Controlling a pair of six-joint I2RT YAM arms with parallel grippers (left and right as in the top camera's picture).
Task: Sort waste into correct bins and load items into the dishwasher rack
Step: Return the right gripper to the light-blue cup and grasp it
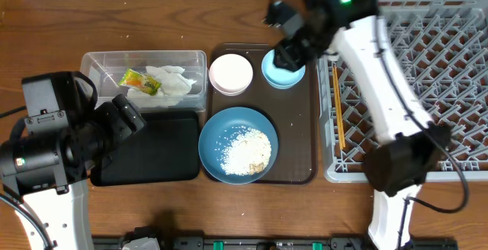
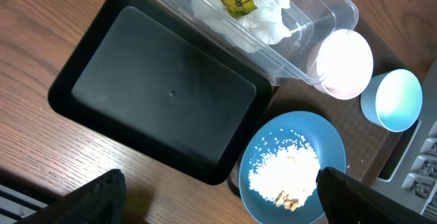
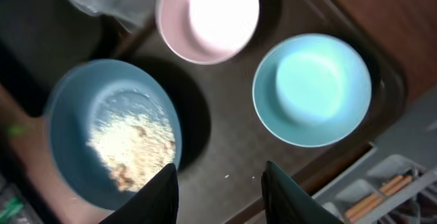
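Wooden table (image 1: 46, 21) runs under everything, and at its far left the left gripper (image 1: 131, 115) hangs above the black tray (image 1: 152, 151) with its jaws spread wide and nothing between them. That tray is bare. Just behind it, the clear tub (image 1: 91, 58) already holds the crumpled napkin (image 1: 174, 82) with the yellow-green wrapper (image 1: 139, 81) lying on top.

Next comes the brown serving tray (image 1: 293, 143). The dark-blue dish (image 1: 217, 132) sits at its near end with a heap of rice (image 1: 245, 151) in it. The white bowl (image 1: 230, 74) and the light-blue bowl (image 3: 314, 87) stand side by side at the far end, close together but apart. No cup shows in any view.

The right gripper (image 3: 222, 186) hovers over the serving tray beside the light-blue bowl, its jaws parted and empty. Further right, the chopsticks (image 1: 338, 113) lie along the left edge of the grey rack (image 1: 442, 67), which otherwise looks unloaded.

The rice is the likely trouble. Tilting the dish towards a bin at a poor angle would scatter grains over the serving tray or the table, where they are hard to gather. A pinch on a smooth bowl rim could also slip and knock the bowl into its neighbour.
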